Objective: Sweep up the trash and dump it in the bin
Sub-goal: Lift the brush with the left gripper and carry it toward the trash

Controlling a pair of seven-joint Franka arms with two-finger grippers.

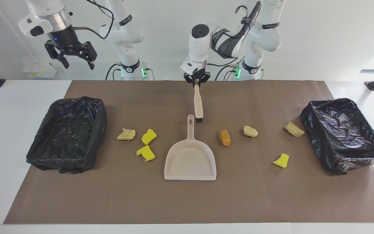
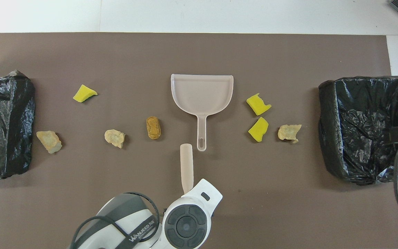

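We see a white desk (image 1: pixel 8 130) with a big brown mat (image 1: pixel 187 201) on it, and a white wall above. The left arm reads "WANJEED", as far as we can tell. Our left hand (image 1: pixel 197 84) is closed on a brush (image 1: pixel 198 105), held over the mat beside the dustpan (image 1: pixel 190 159) handle. Our right hand (image 1: pixel 71 55) waits open, high over a black-bagged bin (image 1: pixel 68 133). Another bin (image 1: pixel 344 133) sits at the left arm's end. The trash (image 1: pixel 225 137) lies on the mat, on both sides of the dustpan
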